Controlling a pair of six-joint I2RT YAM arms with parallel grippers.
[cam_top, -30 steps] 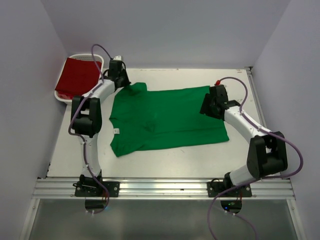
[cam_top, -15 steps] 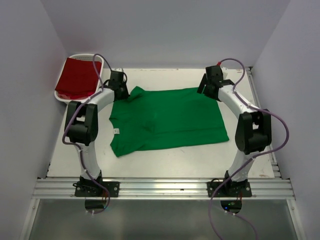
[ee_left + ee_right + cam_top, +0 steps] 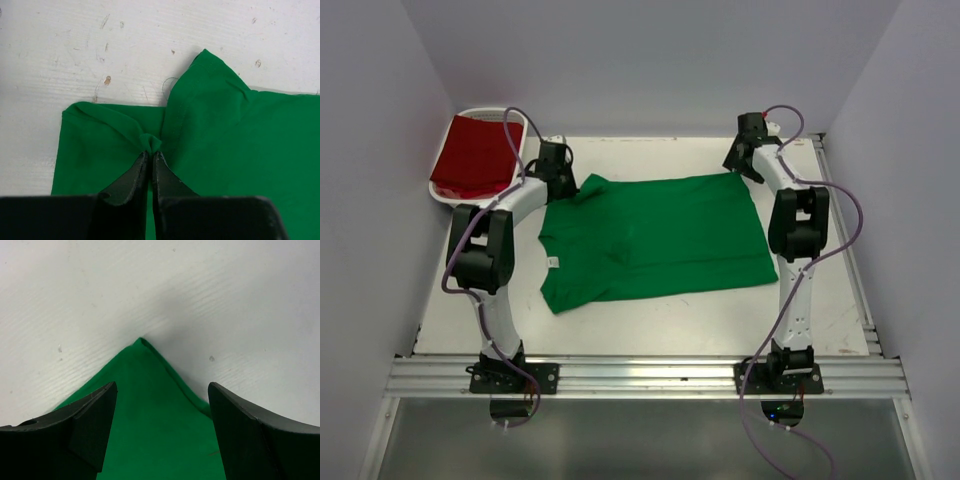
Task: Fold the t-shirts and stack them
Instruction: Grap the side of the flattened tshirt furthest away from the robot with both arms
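A bright green t-shirt (image 3: 655, 240) lies spread flat on the white table, with its small white neck label (image 3: 554, 262) at the left. My left gripper (image 3: 569, 186) is at the shirt's far left sleeve. In the left wrist view its jaws (image 3: 150, 152) are shut on a small pinch of the green cloth (image 3: 225, 145). My right gripper (image 3: 736, 168) hovers at the shirt's far right corner. Its jaws (image 3: 161, 387) stand open on either side of the pointed green corner (image 3: 150, 410), and nothing is gripped. A dark red t-shirt (image 3: 475, 155) lies in the basket.
The white slatted basket (image 3: 519, 121) sits at the far left corner, just left of my left arm. Lilac walls close in the table (image 3: 650, 320) on three sides. A metal rail (image 3: 640, 378) runs along the near edge by the arm bases.
My right arm has swung from the shirt's right side out to its far right corner, and its jaws have opened wider. The left gripper has shifted slightly and keeps its pinch on the sleeve.
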